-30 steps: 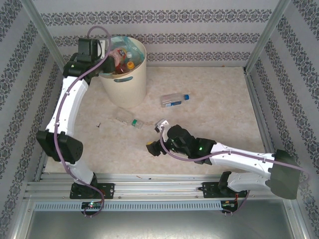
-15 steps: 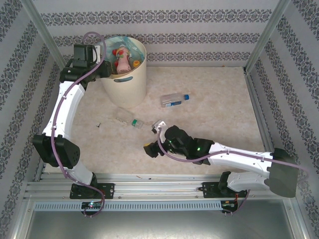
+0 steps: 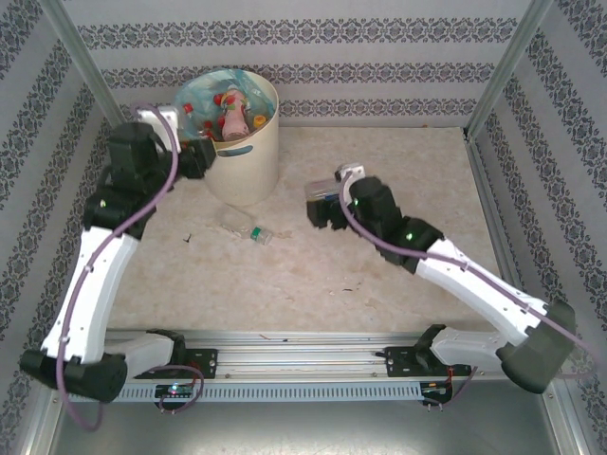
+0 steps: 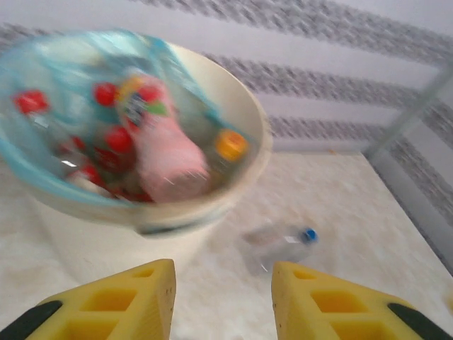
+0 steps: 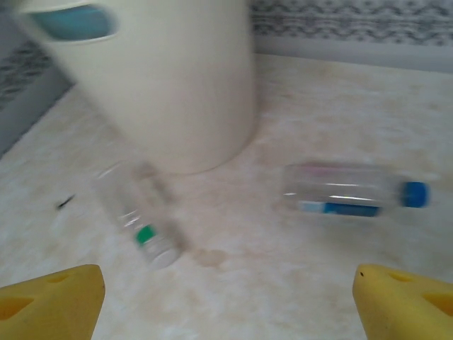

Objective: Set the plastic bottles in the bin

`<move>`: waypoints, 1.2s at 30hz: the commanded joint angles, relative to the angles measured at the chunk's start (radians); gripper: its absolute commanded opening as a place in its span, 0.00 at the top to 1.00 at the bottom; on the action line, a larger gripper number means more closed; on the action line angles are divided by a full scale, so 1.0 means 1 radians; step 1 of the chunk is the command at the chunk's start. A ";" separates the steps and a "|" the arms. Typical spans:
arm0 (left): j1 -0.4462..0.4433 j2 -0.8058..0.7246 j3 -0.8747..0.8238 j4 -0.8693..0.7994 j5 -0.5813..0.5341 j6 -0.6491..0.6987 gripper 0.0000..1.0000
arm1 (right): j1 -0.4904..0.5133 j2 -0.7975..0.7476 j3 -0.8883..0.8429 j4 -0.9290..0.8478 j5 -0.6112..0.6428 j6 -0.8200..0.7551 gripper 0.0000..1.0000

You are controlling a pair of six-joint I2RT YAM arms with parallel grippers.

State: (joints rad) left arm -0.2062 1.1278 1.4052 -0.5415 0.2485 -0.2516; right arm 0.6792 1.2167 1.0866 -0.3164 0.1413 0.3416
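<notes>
Right gripper point(image 5: 226, 301) spread wide and empty, facing the blue-capped bottle point(image 5: 354, 193), which lies on its side near the bin point(image 5: 177, 78). A green-capped bottle point(image 5: 138, 216) lies alongside. Left gripper point(image 4: 223, 297) parted, empty, by the bin's rim. Bottle looks light, slick, crushable: grip mid-barrel, gently.

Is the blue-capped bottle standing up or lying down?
Lying down: the blue-capped bottle rests on its side on the table, outside the bin.
</notes>
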 commanded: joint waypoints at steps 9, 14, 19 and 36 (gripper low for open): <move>-0.316 -0.275 -0.492 0.196 0.013 0.287 0.40 | -0.280 0.436 0.204 -0.131 -0.120 0.332 0.07; -0.322 -0.339 -0.595 0.245 0.037 0.359 0.26 | -0.245 0.599 0.302 -0.082 -0.032 0.475 0.03; -0.322 -0.377 -0.630 0.242 0.067 0.398 0.20 | -0.192 0.752 0.436 -0.109 0.078 0.576 0.02; -0.322 -0.528 -0.691 0.296 -0.186 0.443 0.09 | -0.186 0.983 0.593 -0.222 0.153 0.744 0.02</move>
State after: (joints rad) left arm -0.5175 0.6083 0.7238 -0.2977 0.0994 0.1627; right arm 0.5056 2.1887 1.6855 -0.5087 0.2817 1.0565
